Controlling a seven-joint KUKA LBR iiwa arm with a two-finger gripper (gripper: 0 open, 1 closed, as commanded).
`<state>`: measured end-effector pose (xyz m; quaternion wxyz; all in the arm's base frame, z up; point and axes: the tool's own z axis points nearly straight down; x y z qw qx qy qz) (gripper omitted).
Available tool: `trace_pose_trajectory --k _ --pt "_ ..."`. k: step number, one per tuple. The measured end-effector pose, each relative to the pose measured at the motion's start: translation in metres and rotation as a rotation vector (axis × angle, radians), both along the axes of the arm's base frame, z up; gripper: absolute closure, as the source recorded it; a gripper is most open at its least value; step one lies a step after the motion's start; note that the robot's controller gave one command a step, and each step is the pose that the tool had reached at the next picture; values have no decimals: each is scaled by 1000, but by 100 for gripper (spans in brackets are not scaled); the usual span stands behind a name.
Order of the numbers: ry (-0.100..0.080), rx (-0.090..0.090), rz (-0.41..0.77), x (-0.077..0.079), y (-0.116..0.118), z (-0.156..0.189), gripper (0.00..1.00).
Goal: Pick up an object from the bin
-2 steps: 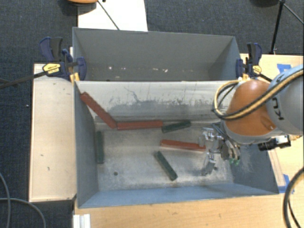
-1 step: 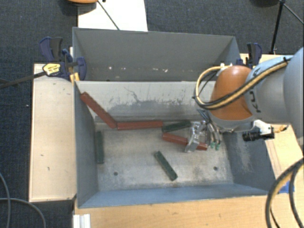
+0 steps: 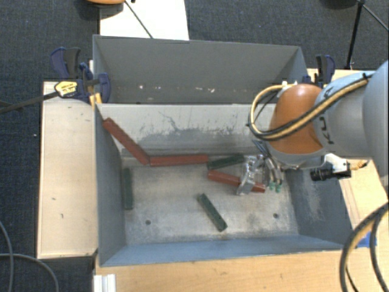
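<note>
gripper (image 3: 255,176) low over right end of red-brown bar (image 3: 222,177) | claw state: cannot tell | bar flat on bin (image 3: 170,215) floor, likely easy pick

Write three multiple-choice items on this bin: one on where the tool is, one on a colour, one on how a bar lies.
1. Where is the tool?
A. By the left wall of the bin.
B. Over the right part of the floor, above a red-brown bar.
C. Outside the bin.

2. What colour is the bar by the left wall?
A. Yellow.
B. Red-brown.
C. Dark green.

3. How is the bar on the middle of the floor placed?
A. Lying flat, apart from the tool.
B. Standing upright.
C. Leaning on the back wall.

Key:
1 B, the tool hangs over the red-brown bar at the right.
2 C, it shows dark green against the grey wall.
3 A, it lies flat with bare floor around it.
</note>
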<state>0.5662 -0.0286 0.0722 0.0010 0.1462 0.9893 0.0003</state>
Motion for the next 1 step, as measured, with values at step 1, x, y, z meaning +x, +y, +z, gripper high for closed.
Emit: trace_pose_trajectory --k 1 --pt "-1 0 5 11 5 141 100"
